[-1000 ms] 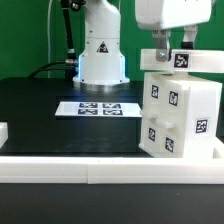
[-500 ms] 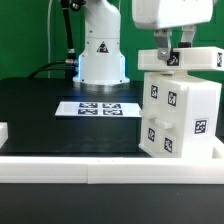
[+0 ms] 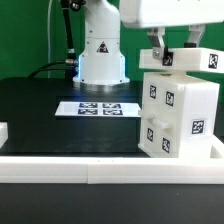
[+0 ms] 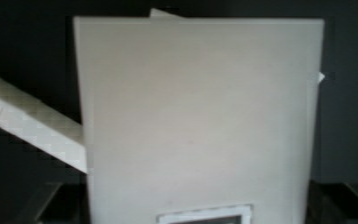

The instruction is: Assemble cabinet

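We watched the fingers of the gripper (image 3: 173,50) narrow and clamp the top panel (image 3: 210,60) (resting on the cabinet (image 3: 180,118)), so seating it looked next.

Table (image 3: 40,100) carries everything. Marker board (image 3: 100,107) lies flat approx. at its middle, w/ robot base (image 3: 100,55) directly behind it. Cabinet (image 3: 180,118) stands at the exterior view's right, nearer the front than the board, just behind the rail (image 3: 100,168) that runs along the table's front edge. On top of cabinet: a flat panel (image 3: 205,58), slightly tilted; gripper (image 3: 174,54) above it, one finger each side. Small block (image 3: 3,130) at the exterior view's left edge, well apart from the rest.
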`<state>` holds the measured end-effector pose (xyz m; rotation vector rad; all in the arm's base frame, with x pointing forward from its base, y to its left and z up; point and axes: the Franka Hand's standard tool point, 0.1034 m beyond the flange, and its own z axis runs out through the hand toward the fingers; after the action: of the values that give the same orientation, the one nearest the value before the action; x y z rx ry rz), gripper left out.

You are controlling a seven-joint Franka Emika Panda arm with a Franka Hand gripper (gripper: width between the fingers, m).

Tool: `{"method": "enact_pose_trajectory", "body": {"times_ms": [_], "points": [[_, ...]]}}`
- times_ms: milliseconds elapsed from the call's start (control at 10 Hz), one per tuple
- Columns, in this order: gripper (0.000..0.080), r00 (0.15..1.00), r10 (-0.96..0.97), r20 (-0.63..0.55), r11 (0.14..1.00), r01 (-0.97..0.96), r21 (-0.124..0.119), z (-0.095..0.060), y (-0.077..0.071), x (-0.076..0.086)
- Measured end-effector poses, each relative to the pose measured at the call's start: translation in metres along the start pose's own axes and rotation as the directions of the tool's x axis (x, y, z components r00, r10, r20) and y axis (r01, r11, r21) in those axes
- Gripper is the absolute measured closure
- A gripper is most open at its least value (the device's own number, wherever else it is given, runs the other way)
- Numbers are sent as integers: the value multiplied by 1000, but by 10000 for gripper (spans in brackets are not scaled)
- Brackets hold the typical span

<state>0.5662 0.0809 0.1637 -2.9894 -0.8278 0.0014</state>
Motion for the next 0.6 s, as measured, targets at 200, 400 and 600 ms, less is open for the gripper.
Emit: {"method": "enact_pose_trajectory", "body": {"times_ms": [200,400,600], "points": [[232,976,217,-17,976,-217,21,1,2,0],[232,913,408,-29,913,-406,51,1,3,2],[232,846,532,-30,846,-530,55,1,2,3]]}}
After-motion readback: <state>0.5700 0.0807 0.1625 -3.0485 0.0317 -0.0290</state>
